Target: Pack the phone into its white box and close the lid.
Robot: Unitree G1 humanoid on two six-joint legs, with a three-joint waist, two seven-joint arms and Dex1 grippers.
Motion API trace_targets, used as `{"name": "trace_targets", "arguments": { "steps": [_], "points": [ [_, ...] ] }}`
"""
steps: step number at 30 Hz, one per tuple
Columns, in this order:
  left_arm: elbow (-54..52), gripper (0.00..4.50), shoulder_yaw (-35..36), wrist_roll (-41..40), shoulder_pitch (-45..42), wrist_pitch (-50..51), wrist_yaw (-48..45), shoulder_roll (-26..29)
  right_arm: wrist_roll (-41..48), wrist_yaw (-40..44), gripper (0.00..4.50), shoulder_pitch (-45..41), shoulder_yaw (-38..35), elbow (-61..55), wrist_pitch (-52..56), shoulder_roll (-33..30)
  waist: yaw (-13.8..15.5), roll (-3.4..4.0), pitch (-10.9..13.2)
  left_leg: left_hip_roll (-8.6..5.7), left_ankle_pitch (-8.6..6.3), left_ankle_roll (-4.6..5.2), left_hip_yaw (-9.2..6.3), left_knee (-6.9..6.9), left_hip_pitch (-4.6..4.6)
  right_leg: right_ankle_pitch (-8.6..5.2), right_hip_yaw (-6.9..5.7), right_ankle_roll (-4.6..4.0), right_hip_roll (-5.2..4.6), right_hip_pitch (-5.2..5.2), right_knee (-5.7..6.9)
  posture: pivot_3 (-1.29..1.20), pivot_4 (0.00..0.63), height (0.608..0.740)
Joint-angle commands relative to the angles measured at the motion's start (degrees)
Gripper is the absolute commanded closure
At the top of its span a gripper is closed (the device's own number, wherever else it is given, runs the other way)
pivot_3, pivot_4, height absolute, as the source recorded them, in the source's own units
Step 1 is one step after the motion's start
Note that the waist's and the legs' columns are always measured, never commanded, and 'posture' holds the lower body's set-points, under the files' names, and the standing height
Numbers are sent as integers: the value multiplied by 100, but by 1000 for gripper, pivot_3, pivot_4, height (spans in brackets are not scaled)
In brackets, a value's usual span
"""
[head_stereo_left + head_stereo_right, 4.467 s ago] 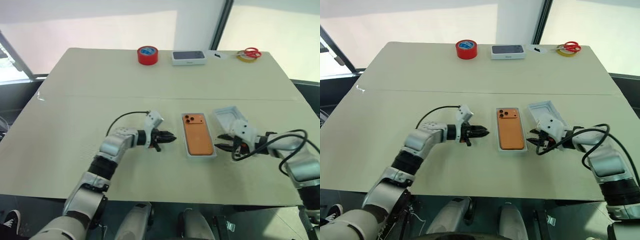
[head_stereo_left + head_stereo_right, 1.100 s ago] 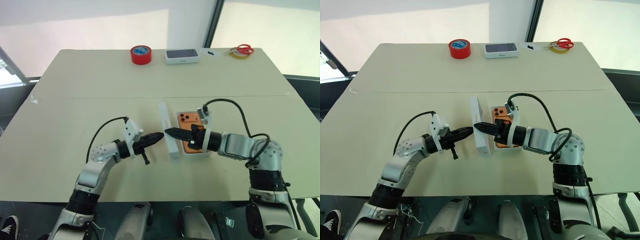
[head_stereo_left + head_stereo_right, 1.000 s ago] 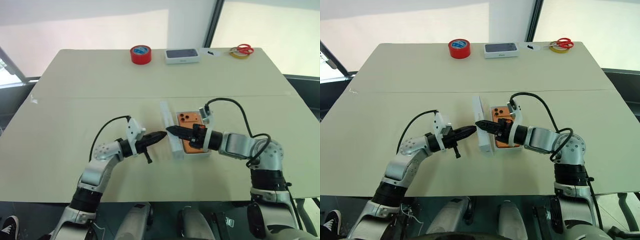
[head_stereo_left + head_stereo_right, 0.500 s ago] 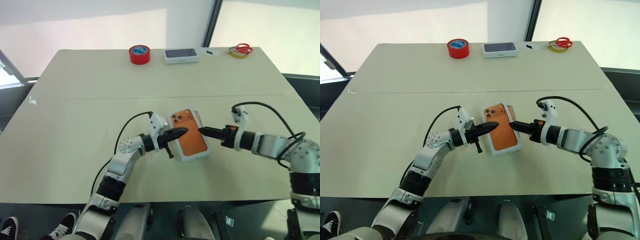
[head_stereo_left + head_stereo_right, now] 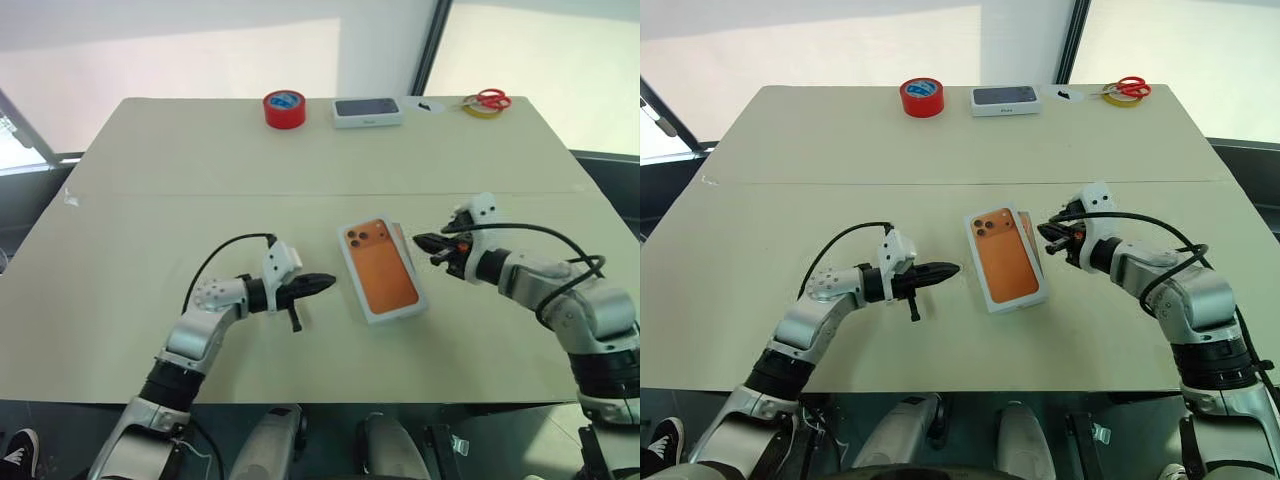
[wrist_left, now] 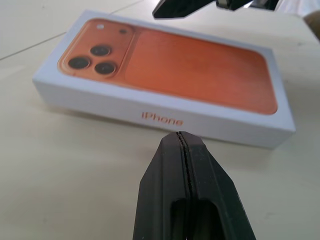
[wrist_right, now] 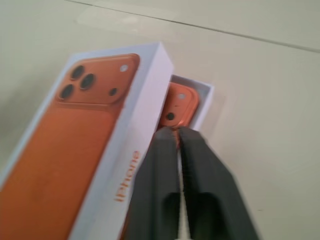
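Note:
The lid [image 5: 381, 268], white with an orange phone printed on top, lies flat and askew over the white box [image 7: 206, 91]. One corner of the box sticks out from under it. In that corner a bit of the orange phone [image 7: 178, 104] with its lenses shows. My left gripper [image 5: 328, 282] is shut and empty, a short way left of the lid and pointing at its side [image 6: 165, 112]. My right gripper [image 5: 421, 240] is shut and empty, just right of the lid's far corner, over the exposed box corner.
At the far edge of the table stand a red tape roll [image 5: 285, 108], a closed dark-topped white box [image 5: 368, 110], and red scissors on a yellow tape ring [image 5: 487, 102]. A seam crosses the table behind the lid.
One second ago the lid lay face-up between both grippers over the box. It still lies over the box, and both grippers have drawn away sideways. The right gripper has shut.

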Motion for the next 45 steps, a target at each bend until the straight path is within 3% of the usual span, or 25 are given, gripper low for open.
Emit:
{"name": "trace_targets", "arguments": {
  "steps": [1, 11, 21, 45],
  "points": [
    [199, 4500, -218, 253, -176, -232, 140, -239, -573, 299, 4462, 58, 116, -55, -485, -102, 1, 0, 0, 0, 0, 0, 0, 0, 0, 0, 0, 0, 0, 0, 0, 0, 150, 740],
    [1014, 4500, -245, 306, -751, -342, 333, -968, -1597, 646, 4462, 258, 356, -340, -782, -104, 86, -2, 1, 1, 2, 0, -1, 3, 0, 1, -3, 2, 1, 1, 3, 0, 150, 740],
    [1136, 4500, -108, 344, -903, -390, 528, -1131, -2226, 317, 4462, -290, 358, 276, -700, 492, 86, -2, 1, 0, 4, -3, -2, 8, 2, 1, -3, 3, 2, 3, 9, 0, 150, 740],
    [1560, 4500, -27, 509, -1201, -701, 889, -1447, -2972, 533, 4462, -708, 554, 727, -951, 962, 86, -2, 0, -3, 8, -8, -2, 12, 4, 3, -3, 5, 5, 2, 21, 0, 150, 740]
  ]
}}
